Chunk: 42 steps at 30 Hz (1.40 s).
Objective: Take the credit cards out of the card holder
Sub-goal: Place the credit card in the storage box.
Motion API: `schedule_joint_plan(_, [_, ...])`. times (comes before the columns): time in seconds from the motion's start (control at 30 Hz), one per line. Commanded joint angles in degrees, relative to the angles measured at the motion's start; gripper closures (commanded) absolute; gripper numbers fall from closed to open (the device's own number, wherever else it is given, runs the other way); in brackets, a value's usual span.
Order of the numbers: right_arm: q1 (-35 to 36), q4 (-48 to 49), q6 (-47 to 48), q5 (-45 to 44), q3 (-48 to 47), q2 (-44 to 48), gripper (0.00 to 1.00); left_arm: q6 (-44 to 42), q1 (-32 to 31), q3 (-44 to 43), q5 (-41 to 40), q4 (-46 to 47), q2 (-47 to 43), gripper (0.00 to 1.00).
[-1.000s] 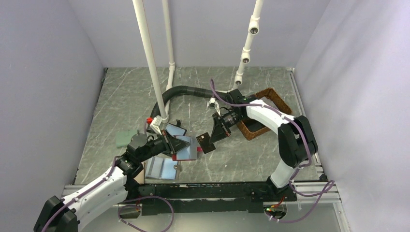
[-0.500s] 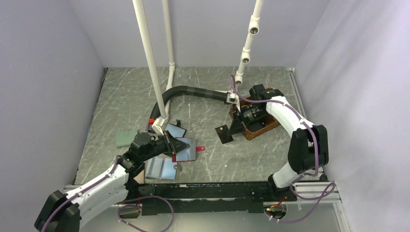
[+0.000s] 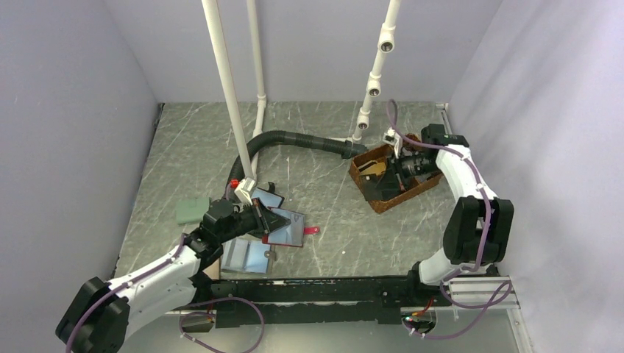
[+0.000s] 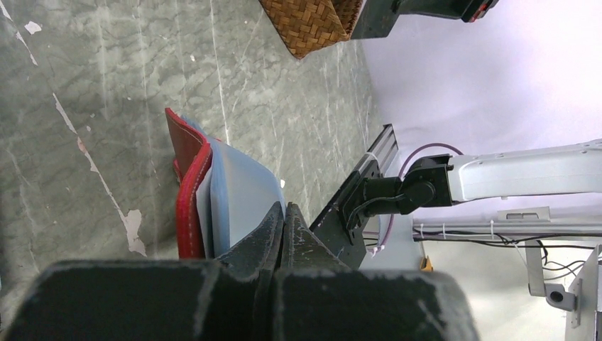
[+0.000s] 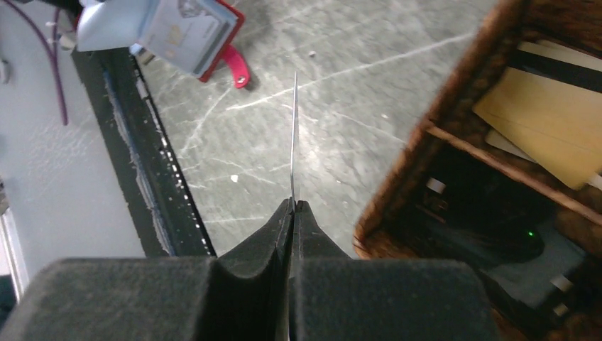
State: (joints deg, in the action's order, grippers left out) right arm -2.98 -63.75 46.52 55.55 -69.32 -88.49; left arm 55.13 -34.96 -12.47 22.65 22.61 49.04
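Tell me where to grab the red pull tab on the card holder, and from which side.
Pinch the pull tab at its free rounded end, coming from the right. It juts from the card holder at its right corner over bare table, while the left end effector occupies the opposite edge. It looks thin and flat, so close across its faces.

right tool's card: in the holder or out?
Out. The right tool pinches the card edge-on over the wicker basket, well apart from the red card holder.
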Motion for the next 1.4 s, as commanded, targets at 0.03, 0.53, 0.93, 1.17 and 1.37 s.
schedule_joint_plan(0.03, [-5.08, -2.02, 2.38, -2.26, -5.78, -2.00, 1.00, -1.26, 0.16, -1.78, 1.25, 4.95, 0.60, 1.00])
schedule_joint_plan(0.53, [-10.68, -1.66, 1.74, -7.37, -11.38, -9.84, 1.00, -1.26, 0.29, -1.37, 0.55, 4.38, 0.43, 1.00])
schedule_joint_plan(0.93, [-10.73, -2.41, 2.78, -7.77, -10.92, -12.22, 1.00, -1.21, 0.29, -1.61, 0.64, 3.93, 0.97, 1.00])
schedule_joint_plan(1.17, [-10.73, -3.81, 4.62, -9.51, -11.00, -13.93, 1.00, -1.08, 0.32, -1.56, 0.49, 3.71, 0.71, 1.00])
schedule_joint_plan(1.37, [-11.64, 6.36, -7.65, -18.57, -10.04, -13.15, 0.71, -0.48, 0.35, -2.02, 0.87, 2.61, 1.06, 1.00])
